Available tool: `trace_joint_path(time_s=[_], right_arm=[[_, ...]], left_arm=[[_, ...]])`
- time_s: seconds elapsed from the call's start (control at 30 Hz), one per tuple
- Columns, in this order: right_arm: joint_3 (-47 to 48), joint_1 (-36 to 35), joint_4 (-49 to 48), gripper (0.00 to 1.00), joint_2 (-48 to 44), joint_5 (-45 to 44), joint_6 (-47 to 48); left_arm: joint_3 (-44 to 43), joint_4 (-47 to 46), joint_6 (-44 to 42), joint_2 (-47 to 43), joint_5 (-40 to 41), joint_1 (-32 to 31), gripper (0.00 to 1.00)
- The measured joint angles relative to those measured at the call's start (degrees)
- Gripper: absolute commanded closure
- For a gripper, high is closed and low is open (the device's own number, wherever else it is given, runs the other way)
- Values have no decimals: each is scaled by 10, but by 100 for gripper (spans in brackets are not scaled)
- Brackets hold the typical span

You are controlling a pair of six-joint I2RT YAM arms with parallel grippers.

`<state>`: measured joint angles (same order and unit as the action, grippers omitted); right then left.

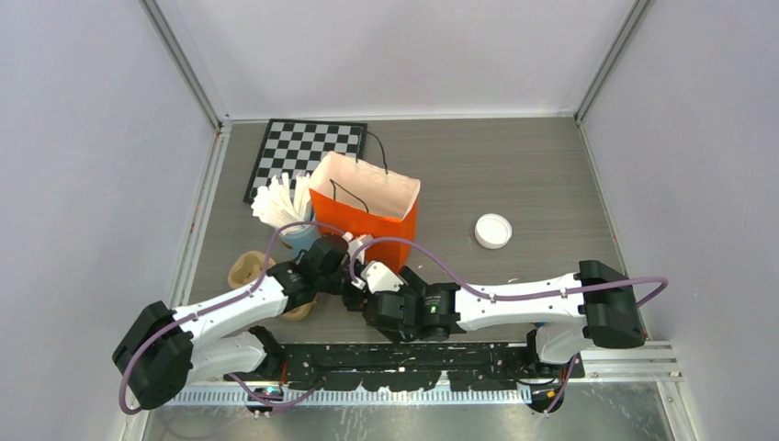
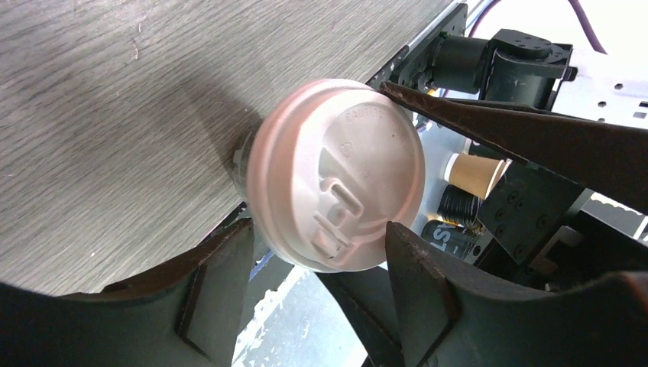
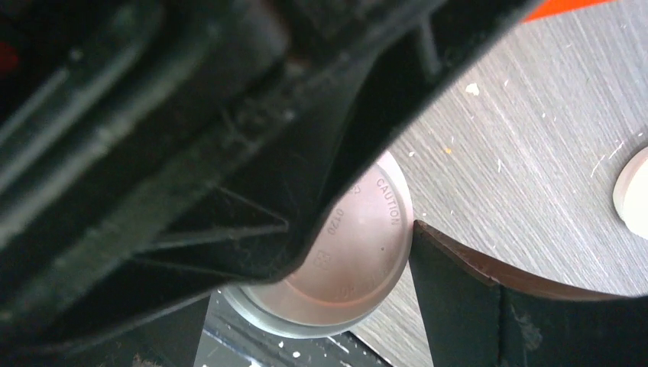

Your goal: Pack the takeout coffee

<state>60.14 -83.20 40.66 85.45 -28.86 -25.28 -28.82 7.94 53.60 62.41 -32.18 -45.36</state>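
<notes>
Two robot arms meet over a lidded coffee cup [image 2: 336, 191] that stands on the table [image 1: 514, 175], close to its near edge and just in front of an orange paper bag [image 1: 367, 220] whose mouth gapes upward. The left gripper [image 2: 317, 237] hangs above the cup, fingers apart and framing the near rim of the white lid. Whether they pinch it or merely hover cannot be told. The right gripper [image 1: 360, 280] reaches in from the other side with jaws spread wide. One finger touches the lid's edge and the other is hidden, so a firm hold cannot be confirmed there either. The pairing looks meant to steady the cup and seat its cap before a lift into the bag. Room is tight: the bag's front wall rises directly behind, a blue cup of white sticks [image 1: 296, 237] crowds the left, and the two wrists overlap. Bare wood lies to the right, where a spare lid [image 1: 493, 231] sits well apart.
</notes>
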Motion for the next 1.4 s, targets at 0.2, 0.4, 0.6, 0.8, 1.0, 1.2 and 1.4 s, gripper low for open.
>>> trace_joint_path(time_s=[0.2,0.4,0.6,0.8,1.0,1.2,1.4], right_arm=[[-21,0,-44,9,-4,-22,14],[-46,-3,-59,9,-26,-35,12],[-62,-6,-62,11,-41,-45,12],[-65,-7,-77,11,-41,-46,26],[-65,-9,-119,11,-40,-52,47],[-67,-9,-168,11,-24,-74,81],[-95,-9,-243,11,-12,-96,106]], left_arm=[[0,-17,9,15,-1,1,33],[1,-41,31,28,-3,0,34],[1,-45,49,26,-9,-3,31],[-11,26,49,-22,16,-3,26],[-32,102,66,-75,47,17,26],[-37,130,95,-92,61,37,27],[-59,189,85,-92,94,43,27]])
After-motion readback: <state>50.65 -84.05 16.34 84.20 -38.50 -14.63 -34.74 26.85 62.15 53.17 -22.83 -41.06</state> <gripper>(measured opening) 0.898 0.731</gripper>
